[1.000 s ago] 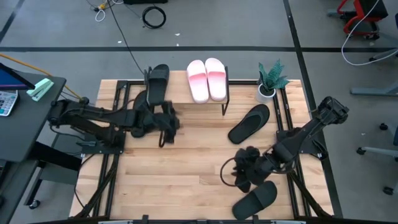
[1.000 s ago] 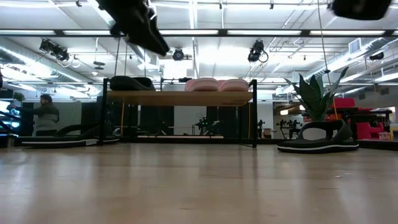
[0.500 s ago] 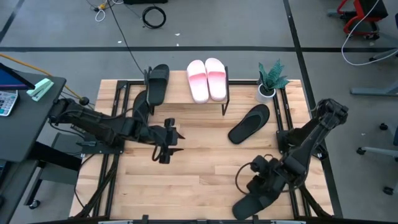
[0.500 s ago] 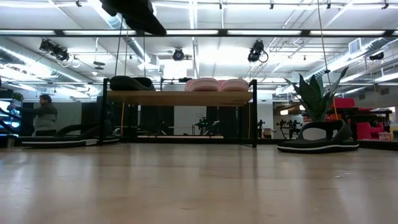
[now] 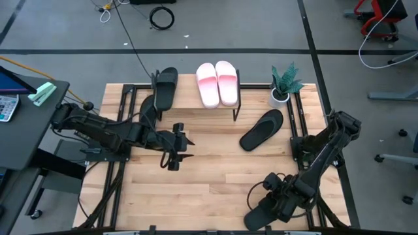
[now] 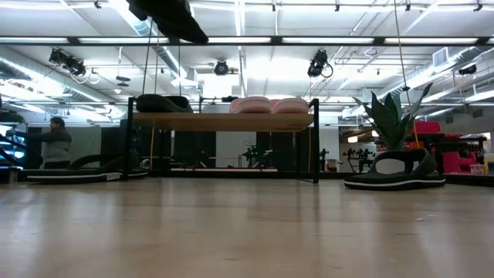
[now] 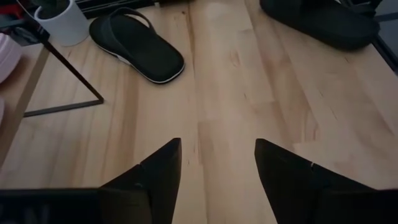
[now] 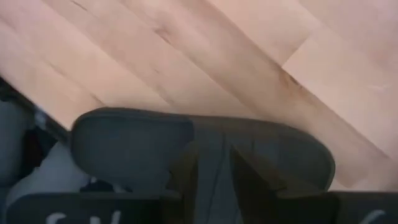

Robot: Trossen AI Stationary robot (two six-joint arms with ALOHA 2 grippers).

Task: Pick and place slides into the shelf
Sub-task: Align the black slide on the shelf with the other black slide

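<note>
Right gripper low at the near right corner of the table, down over a black slide lying at the near edge. In the right wrist view its fingers are above the slide's wide strap, the gap between them narrow; cannot tell whether they are actually pinching the strap or just over it

Left gripper out over the middle-left of the table, above bare wood, jaws part open and holding nothing; the left wrist view shows both dark fingers apart with plank between them

Shelf stands at the far edge, centre. On its top: two pale pink slides side by side at the right end, one black slide at the left end. Low view confirms all three resting on the plank top

Another black slide lies flat on the table to the right of the shelf, near a small potted plant at the far right. A further black slide rests on the table left of the shelf, half under its left end

A person stands in the room far behind the table, left side
</note>
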